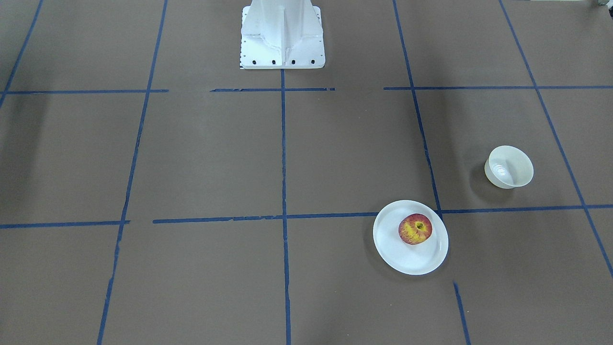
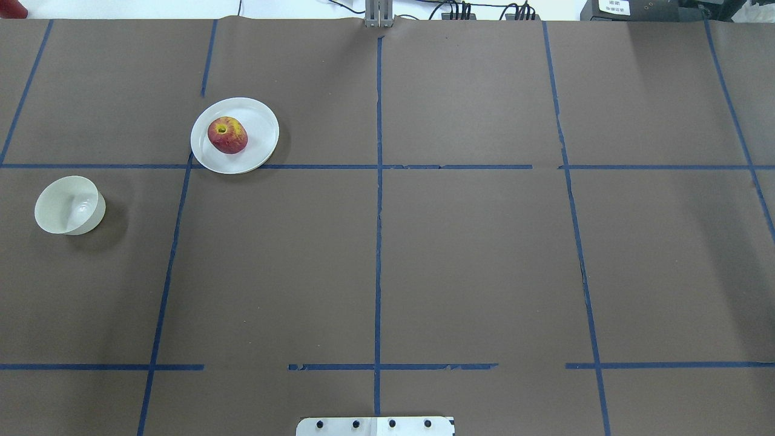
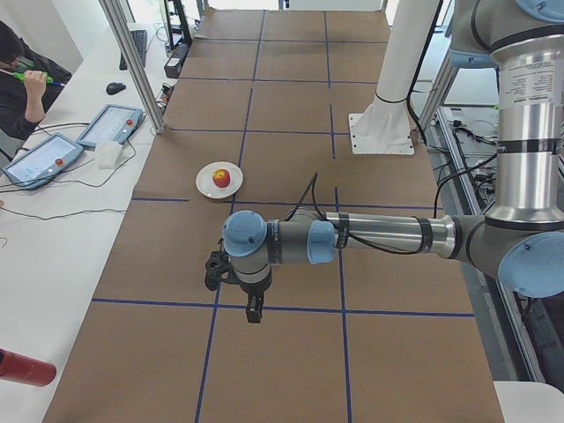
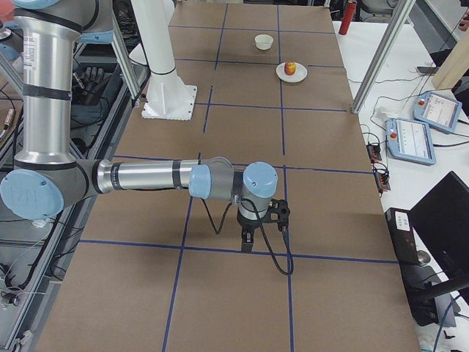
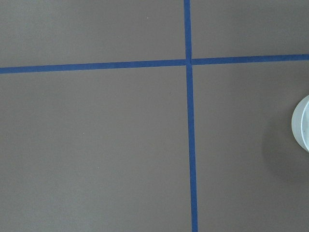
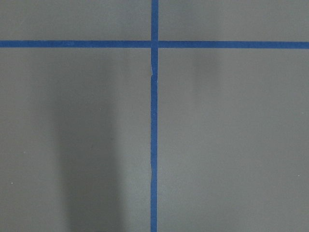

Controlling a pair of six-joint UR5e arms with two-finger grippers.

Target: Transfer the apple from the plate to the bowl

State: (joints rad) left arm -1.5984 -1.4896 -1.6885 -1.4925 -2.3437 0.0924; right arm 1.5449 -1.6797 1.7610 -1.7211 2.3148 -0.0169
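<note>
The red and yellow apple [image 1: 415,229] lies on the white plate [image 1: 407,258]; both also show in the overhead view, apple [image 2: 227,134] on plate [image 2: 260,130]. The empty cream bowl [image 2: 66,204] stands apart from the plate, nearer the robot and further to its left [image 1: 509,166]. A sliver of the bowl [image 5: 302,123] shows at the right edge of the left wrist view. The left gripper [image 3: 253,308] hangs above the table in the exterior left view only, the right gripper [image 4: 247,242] in the exterior right view only. I cannot tell whether either is open or shut.
Brown paper with blue tape lines [image 2: 378,212] covers the table. The robot's white base [image 1: 282,36] stands at the table's edge. Tablets and cables [image 3: 110,125] lie on a side bench, where a person [image 3: 22,70] sits. A red can [image 3: 26,367] lies near the table's end.
</note>
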